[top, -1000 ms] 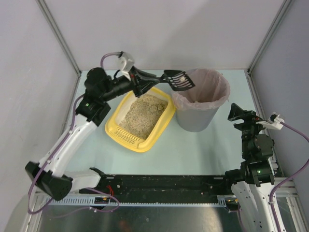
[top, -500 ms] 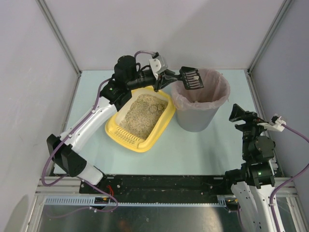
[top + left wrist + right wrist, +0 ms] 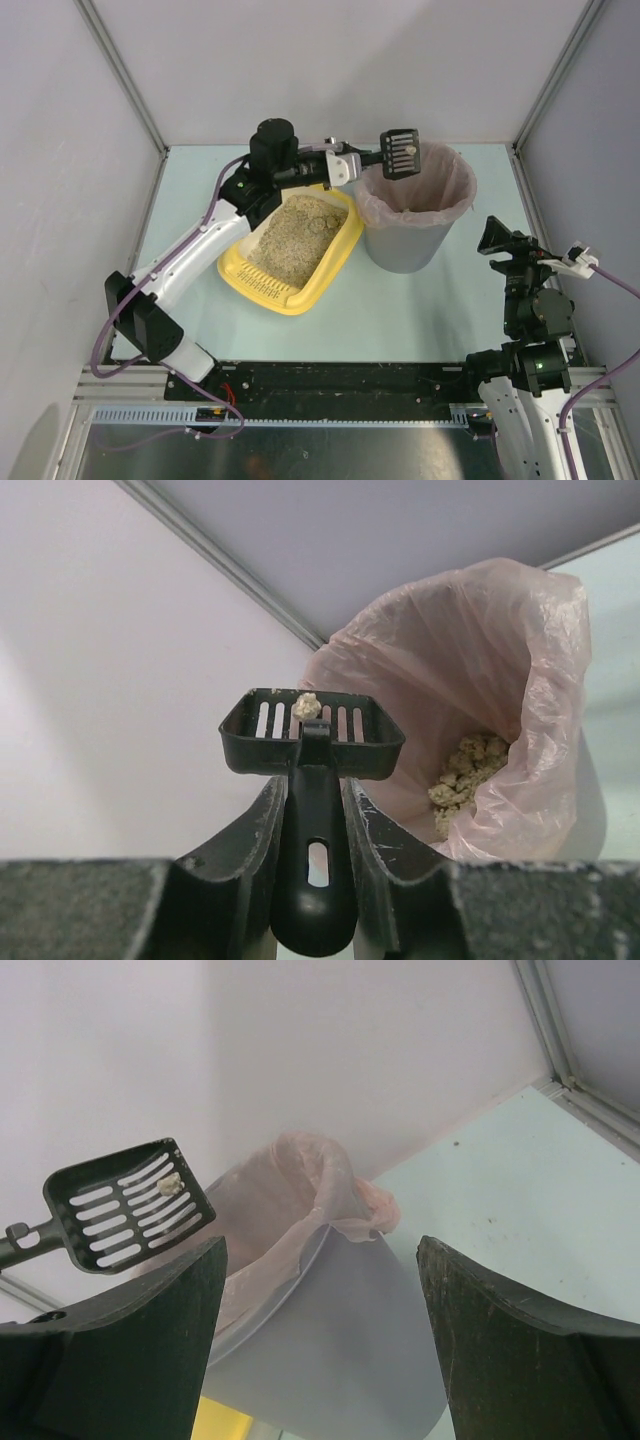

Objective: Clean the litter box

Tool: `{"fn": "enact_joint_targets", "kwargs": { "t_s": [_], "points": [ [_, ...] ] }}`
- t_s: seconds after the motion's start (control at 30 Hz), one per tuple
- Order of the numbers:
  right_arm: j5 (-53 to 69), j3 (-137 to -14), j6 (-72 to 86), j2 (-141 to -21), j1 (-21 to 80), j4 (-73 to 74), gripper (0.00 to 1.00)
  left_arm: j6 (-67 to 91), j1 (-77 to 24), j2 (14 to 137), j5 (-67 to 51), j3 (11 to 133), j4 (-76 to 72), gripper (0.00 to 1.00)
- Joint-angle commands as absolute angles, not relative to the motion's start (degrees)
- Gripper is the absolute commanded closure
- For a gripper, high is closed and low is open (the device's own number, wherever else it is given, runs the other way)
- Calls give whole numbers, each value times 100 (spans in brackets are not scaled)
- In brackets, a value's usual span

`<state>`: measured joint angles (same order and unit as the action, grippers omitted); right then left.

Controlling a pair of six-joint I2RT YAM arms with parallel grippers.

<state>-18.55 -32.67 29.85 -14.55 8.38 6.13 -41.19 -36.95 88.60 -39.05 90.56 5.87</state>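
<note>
On the pale green counter (image 3: 400, 300), left of centre: litter box (image 3: 338, 258), yellow, beige litter inside, slotted lip toward the arm bases. Left end effector (image 3: 345, 165) — raised at the box's far end, pinching the handle of a black slotted scoop (image 3: 398, 153) whose head sits over the rim of the grey bin (image 3: 410, 245). Right end effector (image 3: 497, 237) — spread, holding nothing, well apart from the box, right of the bin. Left wrist view alone shows pale clumps (image 3: 462, 770) inside the pink liner (image 3: 520, 650); both wrist views show one clump (image 3: 306, 706) on the scoop.
</note>
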Motion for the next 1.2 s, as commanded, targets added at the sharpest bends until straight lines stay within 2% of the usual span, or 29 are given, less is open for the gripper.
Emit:
{"fn": "enact_joint_targets", "kwargs": {
  "t_s": [0.0, 0.33, 0.6, 0.87, 1.0, 1.17],
  "points": [
    [-2136, -3296, 2830, -1397, 809, 562, 18, -5316, -3998, 8816, -3728, 9141, 597, 100],
    [-2153, -3296, 2804, -1362, 809, 580, 18, -6555, -4491, 8728, -2848, 8842, 598, 100],
    [-2162, -3296, 2804, -1345, 809, 598, 18, -6530, -4553, 8622, -2777, 8719, 598, 100],
    [-2118, -3296, 2848, -1292, 809, 615, 17, -5082, -4570, 8482, -2339, 8746, 19, 100],
    [-2171, -3296, 2813, -1204, 800, 650, 18, -4352, -4570, 7974, -2048, 8043, -1464, 100],
    [-2276, -3296, 2830, -1213, 800, 721, 17, -3297, -4570, 7603, -1329, 7955, -1503, 100]
  ]
}}
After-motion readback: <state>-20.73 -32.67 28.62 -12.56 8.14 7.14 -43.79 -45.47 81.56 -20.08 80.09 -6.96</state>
